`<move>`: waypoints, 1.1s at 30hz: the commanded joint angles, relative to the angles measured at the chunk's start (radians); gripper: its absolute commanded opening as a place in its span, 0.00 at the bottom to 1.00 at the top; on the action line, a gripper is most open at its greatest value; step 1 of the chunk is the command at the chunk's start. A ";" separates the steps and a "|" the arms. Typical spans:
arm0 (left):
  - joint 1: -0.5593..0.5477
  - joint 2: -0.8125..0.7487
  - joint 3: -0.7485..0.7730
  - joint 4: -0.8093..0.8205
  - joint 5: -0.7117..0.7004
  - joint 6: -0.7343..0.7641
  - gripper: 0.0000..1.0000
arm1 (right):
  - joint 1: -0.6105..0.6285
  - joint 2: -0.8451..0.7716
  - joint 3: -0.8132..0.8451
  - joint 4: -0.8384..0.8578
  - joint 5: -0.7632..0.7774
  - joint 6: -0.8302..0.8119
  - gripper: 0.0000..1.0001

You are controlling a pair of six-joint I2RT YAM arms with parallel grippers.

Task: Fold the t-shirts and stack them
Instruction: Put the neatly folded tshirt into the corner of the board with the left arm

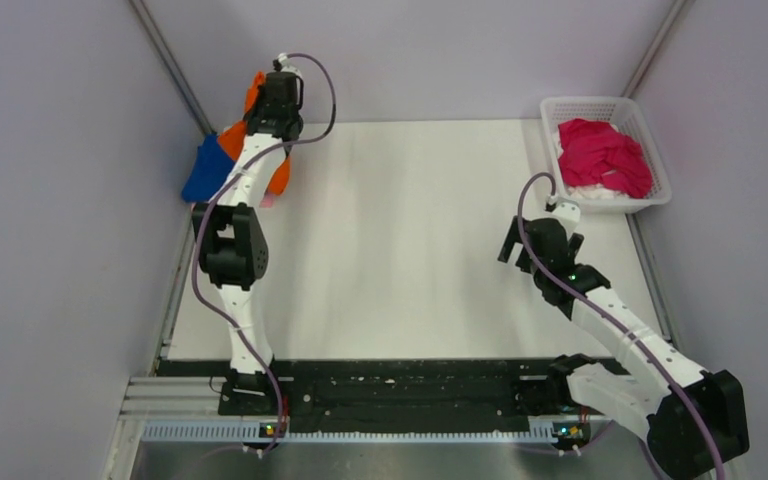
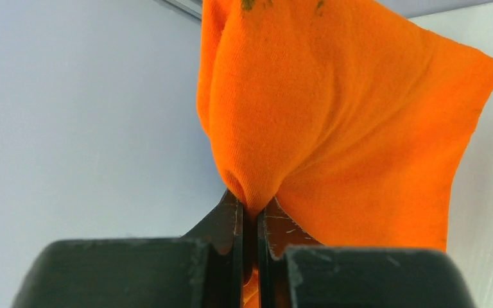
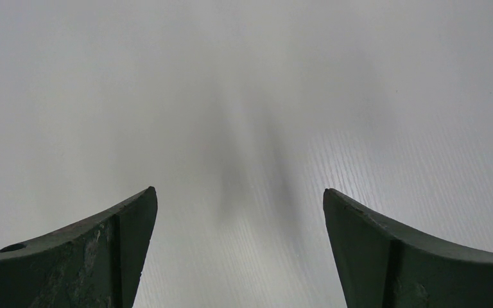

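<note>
My left gripper is at the far left corner, shut on a fold of the orange t-shirt, which hangs from it; in the left wrist view the orange cloth is pinched between the closed jaws of the gripper. A royal blue t-shirt lies under the orange one at the table's left edge, with a sliver of pale pink cloth beside it. A magenta t-shirt lies crumpled in the white basket. My right gripper is open and empty over bare table, as the right wrist view shows.
The white lattice basket stands at the far right corner, with some white cloth under the magenta shirt. Grey walls close in the left, back and right. The white table top spreads between the arms.
</note>
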 commanded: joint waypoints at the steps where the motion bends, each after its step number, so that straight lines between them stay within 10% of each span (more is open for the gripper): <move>1: 0.025 -0.003 0.058 0.030 0.007 -0.022 0.00 | -0.013 0.014 0.055 0.036 0.014 -0.013 0.99; 27: 0.323 0.205 0.234 -0.095 0.225 -0.410 0.02 | -0.015 0.072 0.079 0.026 0.015 -0.011 0.99; 29: 0.328 0.217 0.255 -0.082 0.183 -0.419 0.20 | -0.016 0.073 0.080 0.024 0.010 -0.011 0.99; 32: 0.329 0.222 0.296 -0.083 0.113 -0.414 0.95 | -0.015 0.064 0.085 0.011 0.011 -0.002 0.99; 33: 0.329 0.214 0.299 -0.089 0.107 -0.420 0.98 | -0.016 0.058 0.086 0.006 0.013 0.002 0.99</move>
